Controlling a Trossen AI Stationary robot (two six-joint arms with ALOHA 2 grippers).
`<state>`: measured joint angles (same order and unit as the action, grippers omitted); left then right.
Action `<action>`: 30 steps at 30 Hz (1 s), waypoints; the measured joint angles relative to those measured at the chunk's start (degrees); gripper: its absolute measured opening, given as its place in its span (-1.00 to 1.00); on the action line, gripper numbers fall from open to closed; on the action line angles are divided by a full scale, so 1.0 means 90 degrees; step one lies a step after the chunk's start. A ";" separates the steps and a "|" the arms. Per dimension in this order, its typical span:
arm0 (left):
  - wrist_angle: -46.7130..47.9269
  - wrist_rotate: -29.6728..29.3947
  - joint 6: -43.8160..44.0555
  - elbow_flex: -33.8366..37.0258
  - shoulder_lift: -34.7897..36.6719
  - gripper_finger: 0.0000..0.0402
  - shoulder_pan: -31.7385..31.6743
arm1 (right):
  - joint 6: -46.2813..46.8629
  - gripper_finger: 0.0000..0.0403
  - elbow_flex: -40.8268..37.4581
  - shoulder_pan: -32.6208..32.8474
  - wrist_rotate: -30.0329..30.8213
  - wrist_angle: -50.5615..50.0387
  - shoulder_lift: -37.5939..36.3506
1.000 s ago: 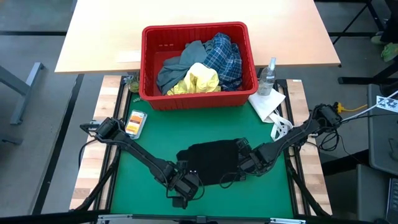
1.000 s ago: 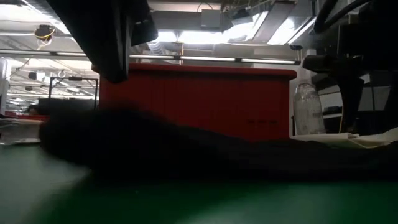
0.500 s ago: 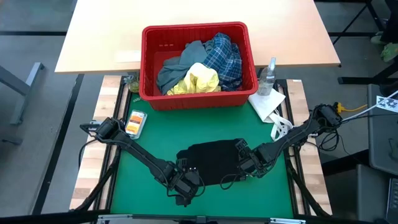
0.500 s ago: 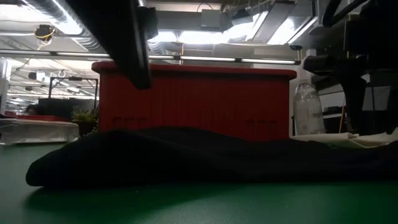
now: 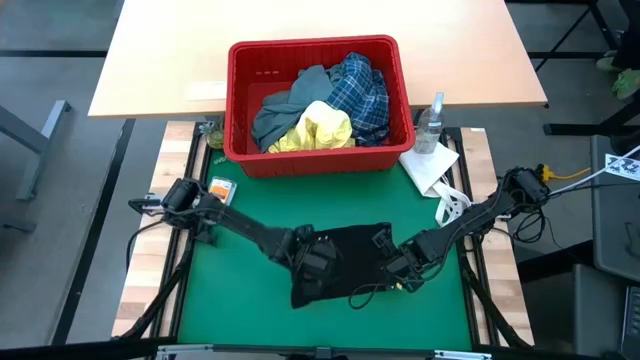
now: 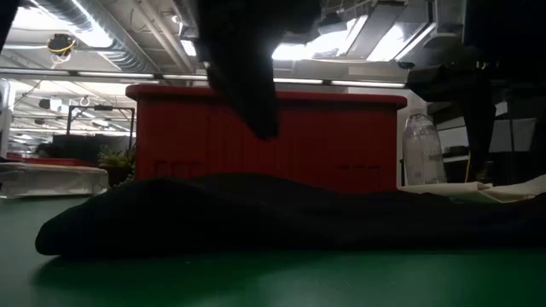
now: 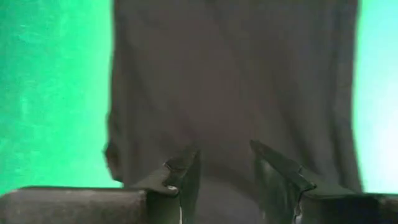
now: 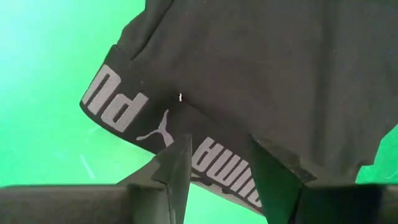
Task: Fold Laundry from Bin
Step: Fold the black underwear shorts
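Note:
A dark navy garment (image 5: 350,255) lies flat on the green mat (image 5: 240,290); its lettered waistband (image 8: 124,106) is at its near right end. My left gripper (image 5: 318,260) hangs open above the garment's left half (image 7: 236,81), and the low view shows it clear of the cloth (image 6: 256,213). My right gripper (image 5: 402,270) stands open over the waistband, one finger on each side of the lettering. The red bin (image 5: 232,100) at the far edge holds a yellow (image 5: 320,128), a plaid (image 5: 362,90) and a grey-blue garment (image 5: 285,108). My right gripper points steeply down at the waistband (image 8: 211,149) near the garment's right end. I cannot tell whether its fingertips (image 8: 177,162) touch the cloth. The waistband lies flat on the mat.
A spray bottle (image 5: 432,122) and a white paper towel (image 5: 430,165) stand right of the bin, with a white object (image 5: 452,205) below them. A small orange packet (image 5: 218,190) lies at the mat's left. Bare mat lies left of and in front of the garment.
My left gripper has moved from the garment's near left corner toward the far right, and now hangs over the garment's left half. The garment's left end, raised and blurred a second ago, has settled flat on the mat.

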<state>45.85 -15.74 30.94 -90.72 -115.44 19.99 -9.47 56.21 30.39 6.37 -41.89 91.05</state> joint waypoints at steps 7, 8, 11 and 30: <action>0.0023 0.0060 -0.0164 0.0000 -0.0002 -0.49 -0.0384 | -0.0002 -0.23 0.0000 0.0000 0.0000 -0.0051 0.0000; 0.0023 0.0147 -0.0212 0.0000 -0.0002 -0.50 -0.0394 | -0.0002 -0.23 0.0000 0.0000 0.0000 -0.0082 0.0000; 0.0023 0.0509 -0.0392 0.0000 -0.0002 -0.54 -0.0380 | -0.0005 -0.23 0.0000 0.0000 0.0000 -0.0246 0.0000; 0.0014 0.1019 -0.0452 0.0000 -0.0005 -0.43 0.0269 | -0.0338 -0.23 -0.0005 0.0000 -0.0272 -0.0665 0.0000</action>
<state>45.98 -6.57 26.87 -90.72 -115.48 22.41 -12.51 56.16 30.39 3.92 -47.88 91.05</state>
